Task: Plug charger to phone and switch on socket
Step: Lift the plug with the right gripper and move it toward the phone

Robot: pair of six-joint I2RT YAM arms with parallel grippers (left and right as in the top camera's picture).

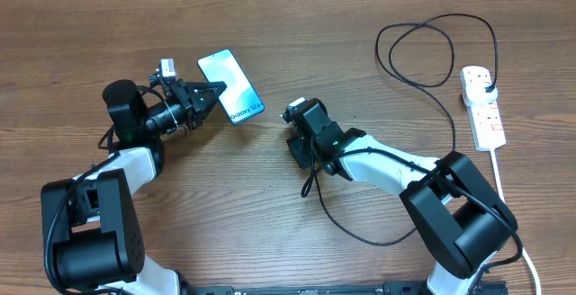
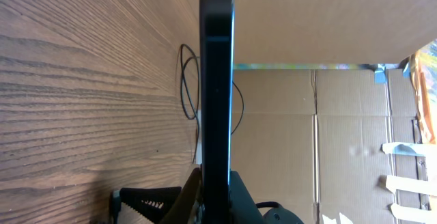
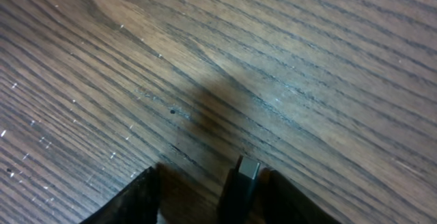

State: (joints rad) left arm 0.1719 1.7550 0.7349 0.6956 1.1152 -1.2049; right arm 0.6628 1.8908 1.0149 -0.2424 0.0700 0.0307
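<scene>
The phone, with a light blue screen and black edges, is held off the table, and my left gripper is shut on the middle of its left long edge. In the left wrist view the phone shows edge-on, rising from between the fingers of the left gripper. My right gripper is low over the table's middle. Its jaws stand apart around the charger's connector tip, which lies against the right finger; a gap separates it from the left finger. The black charger cable trails back to the white socket.
The cable forms a loop at the back right and a long curve near the front edge. The socket's white cord runs toward the front right. Cardboard boxes stand beyond the table.
</scene>
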